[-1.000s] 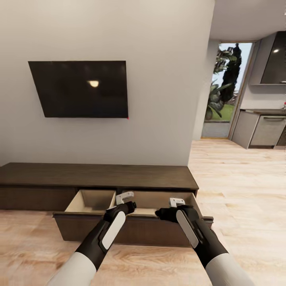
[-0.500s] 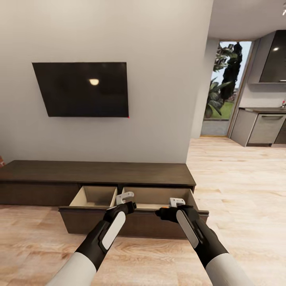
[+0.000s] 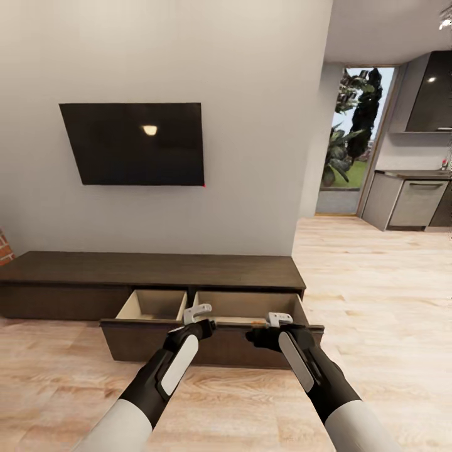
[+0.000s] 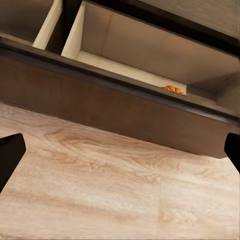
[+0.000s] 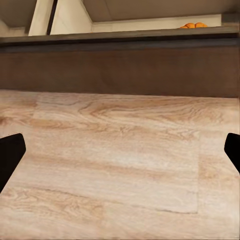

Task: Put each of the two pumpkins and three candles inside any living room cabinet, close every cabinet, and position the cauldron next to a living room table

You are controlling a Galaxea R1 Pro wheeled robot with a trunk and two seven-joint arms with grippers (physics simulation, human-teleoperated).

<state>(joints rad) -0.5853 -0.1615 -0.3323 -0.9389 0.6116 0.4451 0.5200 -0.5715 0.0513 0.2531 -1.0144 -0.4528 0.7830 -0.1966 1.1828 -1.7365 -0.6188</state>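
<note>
Cabinet (image 3: 157,270) ahead of both grippers, drawer pulled out. Left gripper (image 3: 198,312) and right gripper (image 3: 279,319) spread wide, empty, just short of drawer front (image 3: 213,345). Beyond the front, sliver of orange pumpkin (image 4: 172,89) inside the right compartment. Farther back, wall-mounted television (image 3: 135,144).

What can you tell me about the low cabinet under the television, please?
The cabinet is a long, very low dark-brown wooden unit with a flat top, standing on the plank floor against the grey wall. Its wide drawer is pulled out, showing two pale-lined compartments. A bit of an orange pumpkin shows inside the larger compartment, near the front panel. Neither gripper touches it.
</note>
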